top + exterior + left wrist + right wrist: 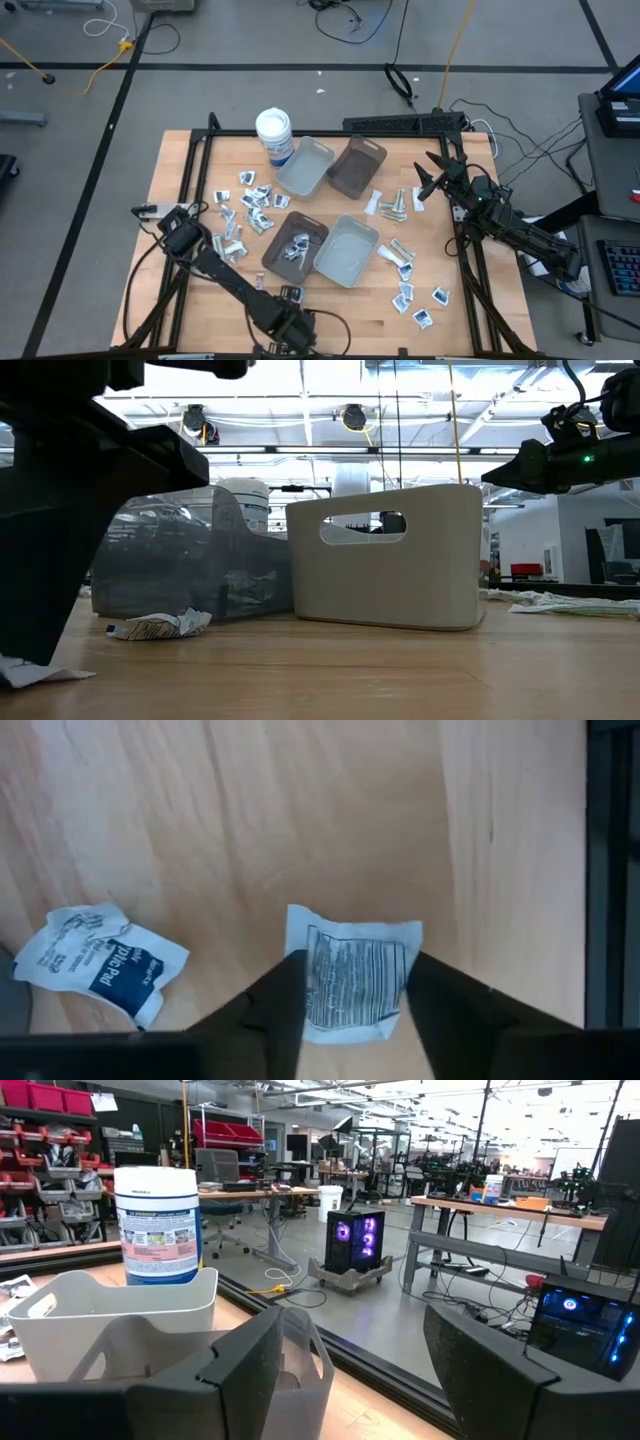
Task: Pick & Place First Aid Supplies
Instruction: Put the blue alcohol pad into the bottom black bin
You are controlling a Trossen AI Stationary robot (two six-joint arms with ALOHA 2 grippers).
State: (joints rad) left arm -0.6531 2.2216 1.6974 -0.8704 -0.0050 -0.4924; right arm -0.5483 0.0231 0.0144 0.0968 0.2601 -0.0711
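Overhead: left gripper (170, 228) low at the table's (500, 300) near edge, among scattered packets (250, 205); right gripper (432, 180) waits raised, jaws apart, empty. Left wrist view: fingers (285, 1005) straddle a white packet (355, 982) lying flat on the wood, seemingly touching its edges, grip not confirmed. Step: grasping. Next: pinch firmly, lift, carry to a tray (345, 250).

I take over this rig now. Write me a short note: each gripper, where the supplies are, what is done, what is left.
Left gripper: low at the table's near edge, jaws astride a white packet, not visibly clamped.
Right gripper: open, empty, raised at the right side.
Done: some packets lie in the near brown tray.
Left: many loose packets left of the trays, more on the right. The other three trays appear empty.
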